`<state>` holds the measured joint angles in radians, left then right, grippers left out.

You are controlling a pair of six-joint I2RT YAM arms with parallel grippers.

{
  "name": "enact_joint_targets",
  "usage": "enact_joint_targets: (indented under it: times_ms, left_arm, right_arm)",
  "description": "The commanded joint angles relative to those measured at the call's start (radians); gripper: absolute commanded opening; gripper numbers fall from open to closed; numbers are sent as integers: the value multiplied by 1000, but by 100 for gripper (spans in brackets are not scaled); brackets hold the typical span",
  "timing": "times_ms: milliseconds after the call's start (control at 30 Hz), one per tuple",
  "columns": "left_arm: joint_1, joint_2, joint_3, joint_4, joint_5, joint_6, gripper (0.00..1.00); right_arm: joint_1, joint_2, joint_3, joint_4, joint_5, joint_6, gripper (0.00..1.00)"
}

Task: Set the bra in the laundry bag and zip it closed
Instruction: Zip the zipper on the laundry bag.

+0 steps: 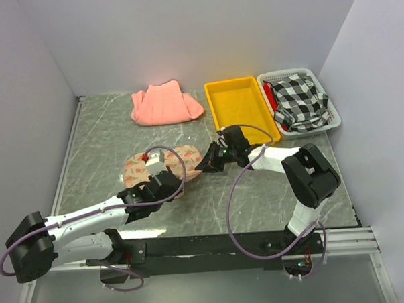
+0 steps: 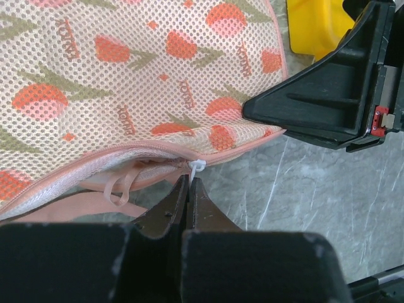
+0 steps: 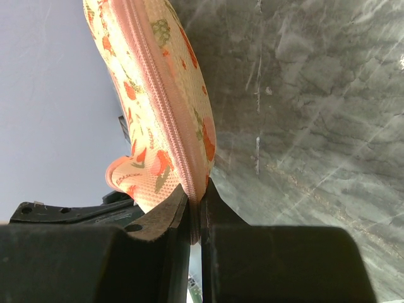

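Start at the left: find the left gripper (image 2: 190,180) reaching in over the table (image 1: 94,143) from the near-left corner, fingers pressed together and pinching the small white zip pull (image 2: 197,166) on the near edge of the laundry bag (image 2: 126,76). Place that bag flat near the middle of the table, long axis lying left to right, spanning the gap between the two grippers. Just left of the pull, see the zip gaping, with a thin pink strap loop of the bra (image 2: 118,188) poking out; take the rest of the bra as tucked inside, hidden under the printed mesh. Right of the pull, see the zip joined and running on toward the bag's right end. There, find the right gripper (image 3: 197,192) nipped tight on the pink-edged seam, holding that end. Judge the step as the zipping itself, partly done. Weigh the one relation that matters: open stretch lying leftward from the left gripper, along the bag's long axis and away from the right gripper. Expect, then, a leftward draw by the left arm, nearer that end, against the right hand's anchor. Beware the strap loop snagging in the slider.
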<state>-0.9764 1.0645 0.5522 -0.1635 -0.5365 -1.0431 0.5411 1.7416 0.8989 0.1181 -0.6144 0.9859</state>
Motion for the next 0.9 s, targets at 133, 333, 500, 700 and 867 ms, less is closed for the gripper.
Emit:
enact_joint_targets:
  times_ms: [133, 333, 500, 700, 867]
  left_arm:
    - [15, -44, -38, -220, -111, -2, 1]
    - [15, -100, -86, -65, -36, 83, 1]
    - [13, -3, -61, 36, -5, 83, 1]
    - [15, 129, -14, 151, 26, 97, 1]
    - [13, 222, 55, 212, 38, 135, 1]
  right_arm:
    - [-56, 7, 37, -46, 105, -53, 0]
    - [-56, 33, 54, 6, 4, -32, 21]
    - [-46, -7, 31, 29, -4, -12, 60]
    - [-15, -34, -3, 55, -5, 43, 78]
    - [39, -63, -70, 124, -8, 123, 80]
